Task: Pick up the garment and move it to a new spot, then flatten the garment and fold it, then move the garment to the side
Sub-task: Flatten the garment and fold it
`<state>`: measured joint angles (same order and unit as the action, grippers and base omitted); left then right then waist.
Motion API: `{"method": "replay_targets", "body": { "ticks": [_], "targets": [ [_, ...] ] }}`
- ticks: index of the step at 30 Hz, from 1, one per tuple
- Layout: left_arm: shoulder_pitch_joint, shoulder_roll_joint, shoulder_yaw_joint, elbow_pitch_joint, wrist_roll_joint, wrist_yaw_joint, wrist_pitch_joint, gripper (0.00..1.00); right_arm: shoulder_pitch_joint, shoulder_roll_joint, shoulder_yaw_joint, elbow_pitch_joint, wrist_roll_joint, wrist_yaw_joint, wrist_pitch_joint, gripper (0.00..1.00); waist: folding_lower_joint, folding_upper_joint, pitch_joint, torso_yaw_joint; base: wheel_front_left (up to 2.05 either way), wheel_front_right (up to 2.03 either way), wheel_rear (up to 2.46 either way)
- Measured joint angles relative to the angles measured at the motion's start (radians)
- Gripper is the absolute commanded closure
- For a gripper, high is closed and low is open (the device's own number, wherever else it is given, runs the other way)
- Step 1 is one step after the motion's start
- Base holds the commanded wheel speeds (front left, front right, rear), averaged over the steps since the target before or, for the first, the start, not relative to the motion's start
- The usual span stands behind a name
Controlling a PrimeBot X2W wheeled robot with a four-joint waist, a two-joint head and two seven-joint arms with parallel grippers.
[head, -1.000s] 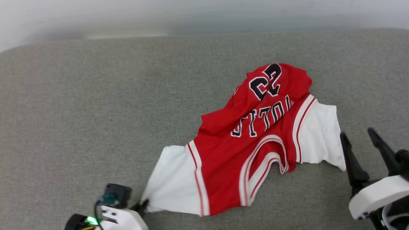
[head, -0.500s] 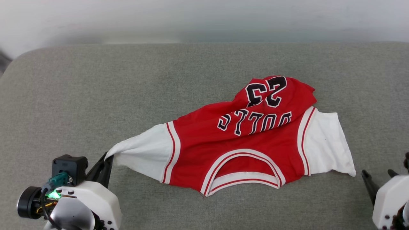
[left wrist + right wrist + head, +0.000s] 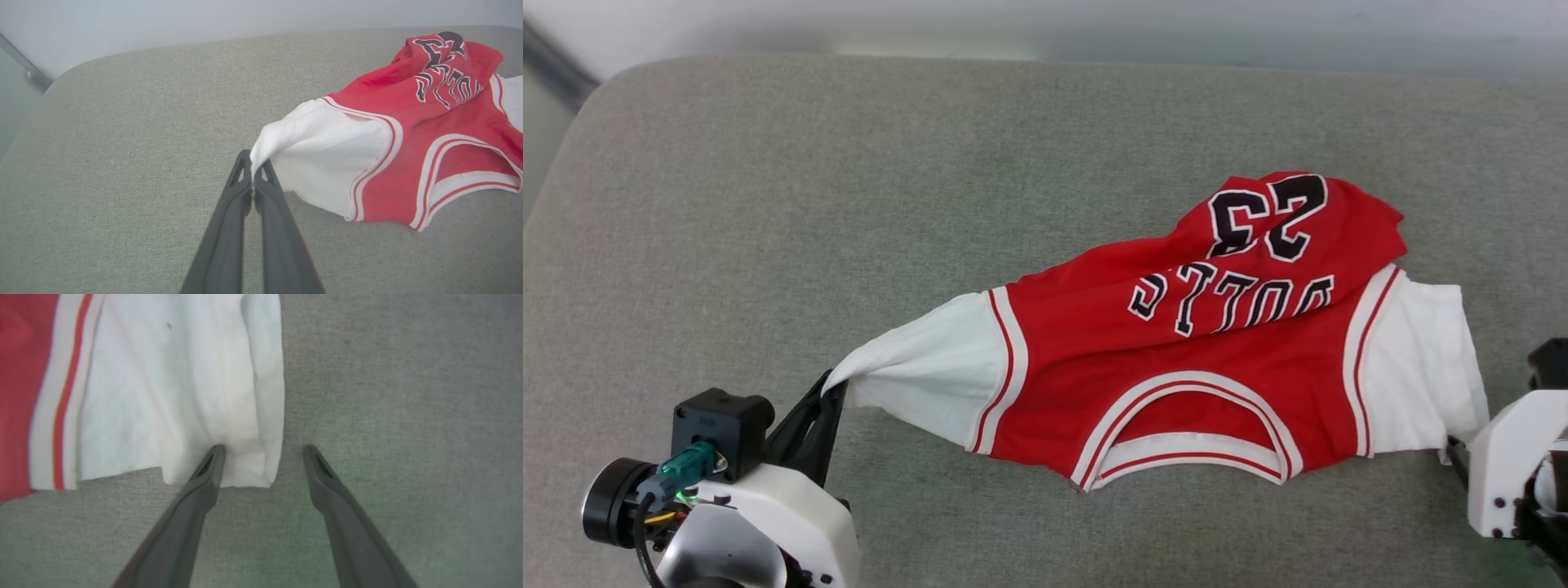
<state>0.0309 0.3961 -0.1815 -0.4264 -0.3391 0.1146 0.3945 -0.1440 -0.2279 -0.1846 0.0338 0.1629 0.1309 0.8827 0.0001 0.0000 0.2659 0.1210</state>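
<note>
Left gripper (image 3: 254,169): fingers were closed on the tip of one white sleeve, which was drawn out to a point.
Shirt (image 3: 1176,351): red, lay right of centre on the grey table (image 3: 768,204), letters and 23 facing up, collar nearest the robot, far part bunched.
Other sleeve: lay flat at the right.
Right gripper (image 3: 263,451): fingers stood wide apart, one tip over that sleeve's corner, the other over bare table, gripping nothing.
</note>
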Motion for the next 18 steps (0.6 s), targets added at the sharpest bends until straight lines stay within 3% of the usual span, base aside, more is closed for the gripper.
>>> {"method": "replay_targets", "body": {
  "ticks": [9,10,11,12,18],
  "targets": [
    [-0.013,-0.002,-0.007,-0.003,-0.007,0.000,-0.001,1.00,0.001,-0.035,0.027,0.068,0.023,-0.002,0.020,0.00,-0.0002,0.0000,0.046,0.035,0.00,0.00,0.00],
    [-0.014,-0.002,-0.007,-0.002,-0.007,0.000,-0.002,1.00,0.000,-0.039,0.032,0.073,0.025,-0.002,0.020,0.18,-0.0002,0.0000,0.049,0.036,0.00,0.00,0.00],
    [-0.015,-0.002,-0.007,-0.001,-0.008,-0.001,-0.002,1.00,-0.001,-0.043,0.035,0.078,0.030,-0.002,0.020,0.62,-0.0001,0.0000,0.051,0.037,0.00,0.00,0.00],
    [-0.016,-0.002,-0.008,0.002,-0.009,-0.002,-0.002,1.00,-0.003,-0.047,0.040,0.083,0.033,-0.002,0.020,1.00,-0.0002,0.0000,0.052,0.038,0.00,0.00,0.00],
    [-0.019,0.003,-0.003,0.024,-0.017,-0.007,-0.005,1.00,-0.001,-0.069,0.054,0.100,0.085,0.000,-0.027,1.00,-0.0001,0.0000,0.033,0.035,0.00,0.00,0.00]
  ]
}}
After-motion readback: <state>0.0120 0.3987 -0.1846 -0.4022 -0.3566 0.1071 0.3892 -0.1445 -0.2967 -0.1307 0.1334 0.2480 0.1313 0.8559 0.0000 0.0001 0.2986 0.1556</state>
